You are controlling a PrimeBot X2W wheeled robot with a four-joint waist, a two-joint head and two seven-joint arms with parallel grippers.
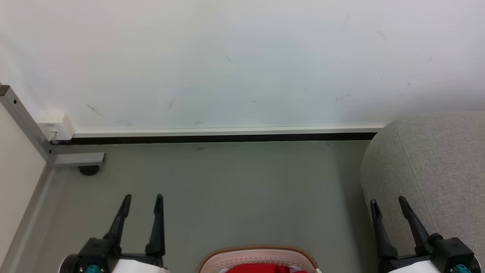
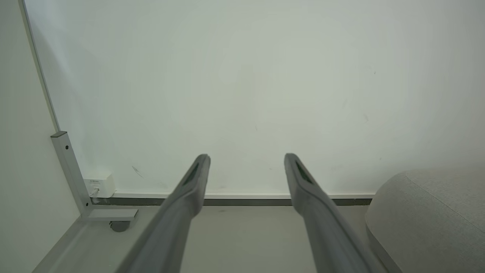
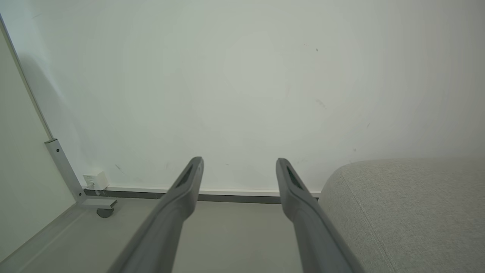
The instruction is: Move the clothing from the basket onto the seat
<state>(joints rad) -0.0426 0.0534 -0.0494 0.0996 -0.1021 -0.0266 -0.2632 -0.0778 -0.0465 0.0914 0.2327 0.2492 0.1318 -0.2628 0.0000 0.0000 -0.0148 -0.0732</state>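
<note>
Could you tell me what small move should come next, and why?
Probably bend down toward the basket: it lies cut off at the head view's bottom edge with red clothing inside, while the left gripper and right gripper hang open and empty.

The grey floor (image 1: 242, 189) carries the basket (image 1: 257, 250) between left gripper (image 1: 143, 196) and right gripper (image 1: 387, 200), the seat (image 1: 435, 159) beside the latter.

No legible text, brand, number or sign can be read in any view. The small white plastic box (image 2: 99, 185) at the foot of the white wall (image 2: 242, 94), lower left of the left wrist view, carries a faint grey marking on its front face. The marking is too small to read.
</note>
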